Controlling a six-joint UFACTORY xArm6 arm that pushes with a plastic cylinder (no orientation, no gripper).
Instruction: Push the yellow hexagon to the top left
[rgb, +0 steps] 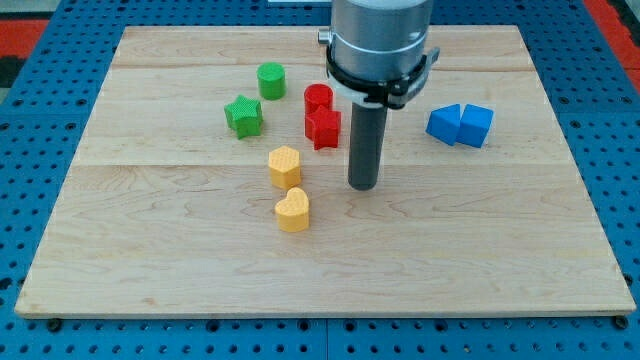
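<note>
My tip (363, 187) rests on the wooden board (150, 260) near its middle, hanging from the grey cylinder that fills the view's top centre. It is a bare rod with nothing to open or close, and it touches no block.

Taking the yellow hexagon (285, 166) as the marker: it lies just to the view's left of my tip, a clear gap between them, and slightly higher in the view. The yellow heart (293, 210) sits right below the hexagon, close but apart, a little toward the view's right.

Above and to the right of the hexagon stand two red blocks, a red cylinder (318, 98) and a red star (324, 128) touching in front of it (the shape is hard to be sure of). Up and left of the hexagon sits the green star (244, 115), with the green cylinder (271, 80) beyond it, nearer the view's top.

Far to the hexagon's right, past my tip, two blue blocks (461, 125) lie pressed side by side.
</note>
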